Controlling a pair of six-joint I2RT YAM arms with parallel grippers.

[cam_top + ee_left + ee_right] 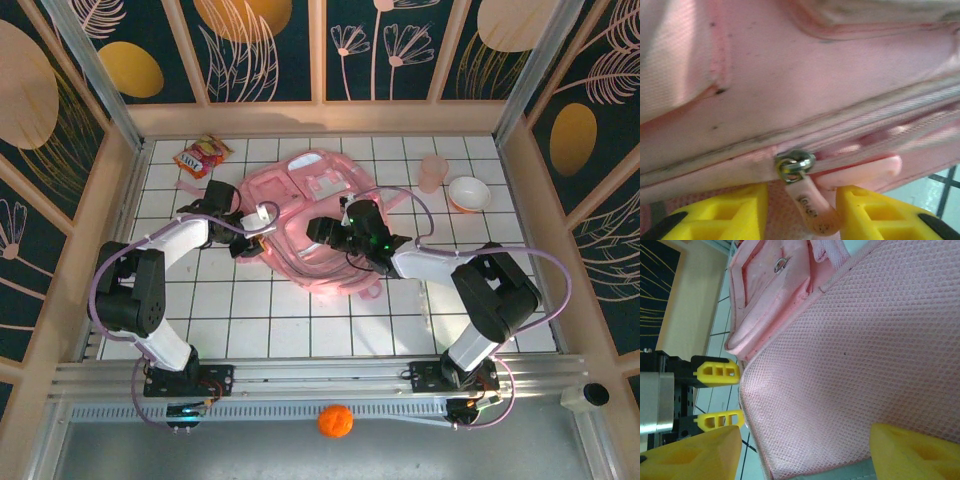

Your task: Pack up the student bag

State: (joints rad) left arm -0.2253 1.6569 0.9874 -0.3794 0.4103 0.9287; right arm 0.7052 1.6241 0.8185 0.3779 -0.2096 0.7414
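Note:
The student bag (300, 205), a pale-pink backpack, lies flat in the middle of the tiled table. My left gripper (252, 228) is at its left edge. In the left wrist view a metal zip slider (795, 165) sits on the zipped seam. Its pink pull tab (809, 209) hangs between the yellow fingers of my left gripper (802, 202), against the right finger, with bag fabric filling the remaining gap. My right gripper (328, 232) rests on the bag's middle. It (805, 452) stands open, wide apart over the bag's mesh panel (855, 365). My left gripper (739, 395) meets the bag's edge there.
A red snack packet (202, 156) lies at the back left. A pink cup (432, 173) and a white bowl (468, 193) stand at the back right. An orange ball (336, 421) sits on the front rail. Wooden walls close in the table.

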